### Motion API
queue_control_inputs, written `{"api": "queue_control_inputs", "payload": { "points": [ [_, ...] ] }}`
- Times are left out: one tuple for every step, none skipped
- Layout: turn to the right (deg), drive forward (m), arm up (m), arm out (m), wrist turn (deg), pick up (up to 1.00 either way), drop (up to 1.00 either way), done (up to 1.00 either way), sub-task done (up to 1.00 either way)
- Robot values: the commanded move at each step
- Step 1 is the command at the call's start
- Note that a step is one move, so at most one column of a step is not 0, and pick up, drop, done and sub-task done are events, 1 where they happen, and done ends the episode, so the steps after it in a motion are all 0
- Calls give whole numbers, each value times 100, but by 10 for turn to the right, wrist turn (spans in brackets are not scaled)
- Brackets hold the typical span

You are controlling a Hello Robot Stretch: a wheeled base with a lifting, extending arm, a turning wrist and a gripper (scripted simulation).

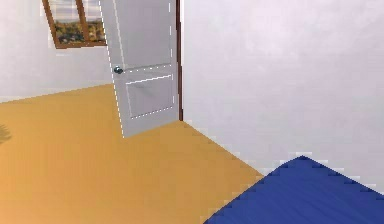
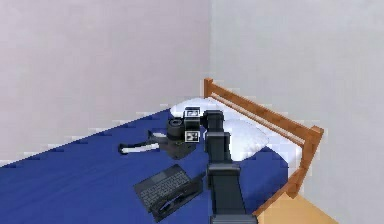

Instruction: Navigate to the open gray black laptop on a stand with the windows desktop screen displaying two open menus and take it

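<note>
Orange-brown floor (image 1: 90,150) spreads across the forward view's lower left. A framed window is at upper left beside a pale panelled door (image 1: 145,65), and a blue bed (image 1: 310,195) shows its corner at lower right. In the arm side view the gripper (image 2: 140,148) sits mid-frame over the bedcover; whether it holds anything cannot be told. The dark laptop (image 2: 165,190) lies on the bed at lower centre, just left of the arm (image 2: 222,175). A white pillow (image 2: 255,135) and a wooden headboard (image 2: 275,118) lie to the right.
</note>
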Motion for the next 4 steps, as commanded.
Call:
{"api": "queue_control_inputs", "payload": {
  "points": [
    [0,0,0,0,60,0,0,0,0],
    [0,0,-30,0,0,0,0,0,0],
    [0,0,0,0,0,100,0,0,0],
    [0,0,10,0,0,0,0,0,0]
  ]
}}
